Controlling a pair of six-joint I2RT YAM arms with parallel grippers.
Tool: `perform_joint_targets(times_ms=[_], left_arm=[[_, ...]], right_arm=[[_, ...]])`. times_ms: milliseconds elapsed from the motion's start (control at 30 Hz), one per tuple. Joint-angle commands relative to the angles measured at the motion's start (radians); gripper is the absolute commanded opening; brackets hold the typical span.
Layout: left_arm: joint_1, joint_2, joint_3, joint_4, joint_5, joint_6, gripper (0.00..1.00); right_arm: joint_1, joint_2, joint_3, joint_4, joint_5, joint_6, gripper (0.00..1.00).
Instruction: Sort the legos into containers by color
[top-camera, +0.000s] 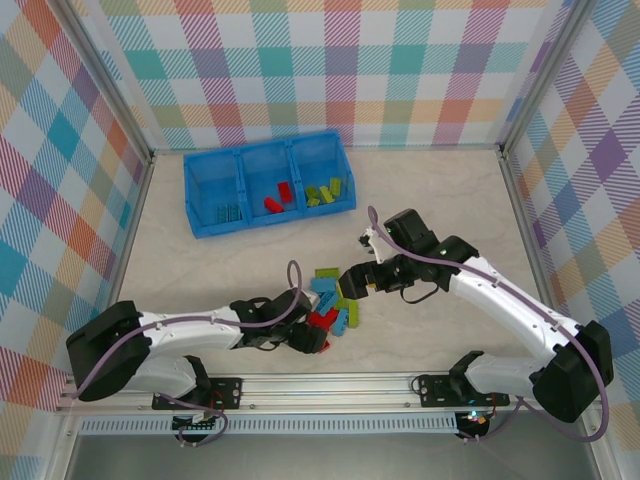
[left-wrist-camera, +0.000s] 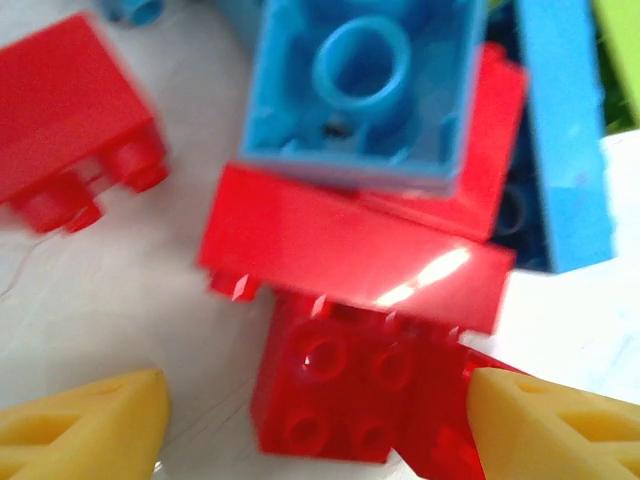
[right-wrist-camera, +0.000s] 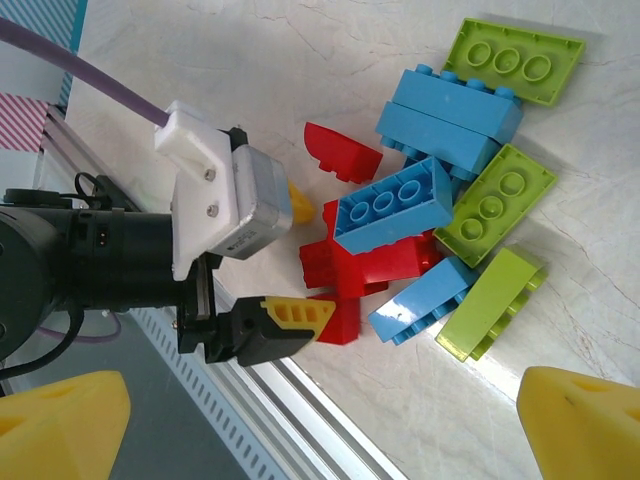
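Evidently a pick is in hand: the left gripper (left-wrist-camera: 315, 425) is hanging low over the near-left edge of the pile (top-camera: 335, 300) of legos in the middle of the table (top-camera: 440, 190). Its fingers are standing apart on either side of a red brick (left-wrist-camera: 335, 400) that is sitting studs-up. Nothing is being clamped, though I cannot tell whether the right-hand finger is touching the brick's side. The right gripper (right-wrist-camera: 320, 430) is hovering over the pile's far-right side with its jaws spread wide and nothing between them. Judging from this, the next move is calling for the left fingers to be closing squarely on that red brick alone. A longer red piece (left-wrist-camera: 350, 250) is lying against its far edge with a blue piece (left-wrist-camera: 355, 90) resting upside down on top, so a careless lift is risking dragging neighbours along. After that the brick is needing a carry to the tray (top-camera: 197, 228) sitting at the back left of the table, well apart from the pile. Its left compartment (top-camera: 210, 185) is holding a few blue bricks (top-camera: 228, 212), the middle compartment (top-camera: 262, 170) a few red bricks (top-camera: 278, 197), and the right compartment (top-camera: 318, 160) several green bricks (top-camera: 323, 191). Roughly a dozen legos are waiting in the pile, so the sorting is looking under halfway done.
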Motion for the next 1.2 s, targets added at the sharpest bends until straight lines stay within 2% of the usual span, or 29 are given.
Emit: perform_joint_targets(times_ms=[0,233,333,500,600,800,967,1067,1167], left_arm=[[0.004,0.043,0.007,0.045,0.080,0.018,0.78],[0.004,0.110,0.062,-0.139,-0.124,0.016,0.66],[0.004,0.094,0.041,-0.137,-0.116,0.009,0.63],[0.004,0.090,0.014,-0.203,-0.184,-0.032,0.56],[0.004,0.026,-0.025,-0.197,-0.180,-0.064,0.56],[0.005,-0.128,-0.061,-0.256,-0.270,-0.136,0.56],[0.008,-0.228,-0.075,-0.219,-0.246,-0.124,0.61],[0.012,-0.202,-0.077,-0.208,-0.237,-0.102,0.62],[0.017,-0.128,-0.072,-0.164,-0.174,-0.068,0.63]], right_arm=[[0.004,-0.022,-0.002,-0.011,0.007,0.007,1.00],[0.004,-0.023,-0.003,0.003,0.004,0.015,1.00],[0.004,-0.022,-0.004,0.002,0.008,0.014,1.00],[0.004,-0.019,-0.001,-0.003,0.009,0.013,1.00],[0.004,-0.017,0.001,-0.001,0.008,0.015,1.00],[0.004,-0.004,0.003,0.011,-0.001,0.025,1.00],[0.004,0.015,0.024,0.005,-0.012,0.025,1.00],[0.003,0.020,0.028,0.004,-0.012,0.022,1.00],[0.004,0.020,0.025,0.006,-0.012,0.025,1.00]])
